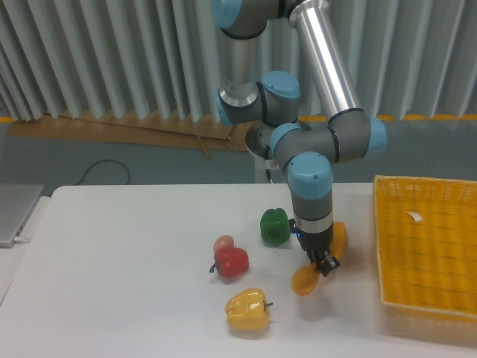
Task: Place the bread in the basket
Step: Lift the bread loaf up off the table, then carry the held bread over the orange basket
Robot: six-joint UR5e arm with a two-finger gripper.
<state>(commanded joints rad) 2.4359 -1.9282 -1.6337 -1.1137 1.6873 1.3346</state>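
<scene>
You are mid-carry: bread gripped, basket not yet reached.

The gripper (322, 261) is clamped across the bread (305, 280), tilted well above the table, left of the basket (428, 253). Next you lift and travel right, clearing the rim. The wrist hides the loaf's middle and the fingertips.

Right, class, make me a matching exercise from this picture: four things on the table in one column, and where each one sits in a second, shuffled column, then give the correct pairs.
Column one:
1. bread
2. basket
3. yellow pepper
4. green pepper

Column two:
A. at the right edge of the table
B. nearest the front edge, below the red pepper
C. held in the jaws of the gripper, tilted
D. just left of the arm's wrist, behind the other peppers

Pairs: 1-C, 2-A, 3-B, 4-D
</scene>
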